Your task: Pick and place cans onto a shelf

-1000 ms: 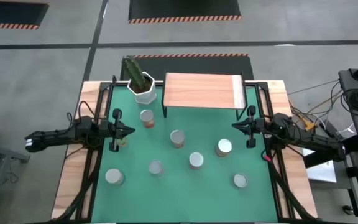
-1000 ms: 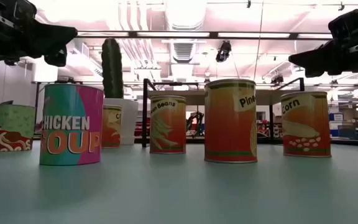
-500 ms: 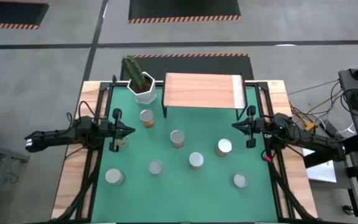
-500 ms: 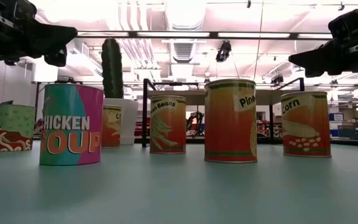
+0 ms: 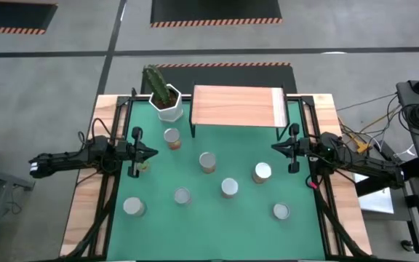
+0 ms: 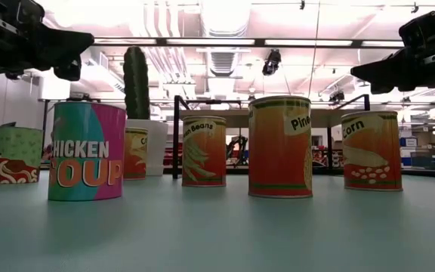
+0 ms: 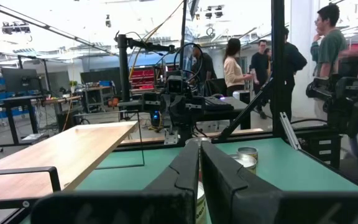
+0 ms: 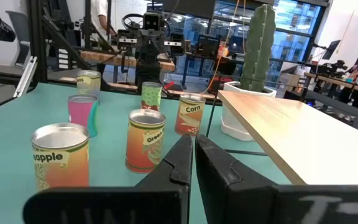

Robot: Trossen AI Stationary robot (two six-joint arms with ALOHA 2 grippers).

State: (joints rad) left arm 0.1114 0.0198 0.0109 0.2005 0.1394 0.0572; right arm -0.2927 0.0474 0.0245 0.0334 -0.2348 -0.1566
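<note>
Both your left gripper [image 5: 153, 153] and right gripper [image 5: 273, 148] sit closed and empty; 8 cans [image 5: 207, 161] stand on the mat, shelf [image 5: 236, 106] bare. Descend unopened and you topple one.

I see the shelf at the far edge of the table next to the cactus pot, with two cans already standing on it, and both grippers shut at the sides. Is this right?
Not quite. The shelf carries no cans: in the high view its board is bare, and the cans stand on the green mat. The rest holds: the shelf is beside the cactus pot, and the left gripper and right gripper are shut at the sides.
</note>
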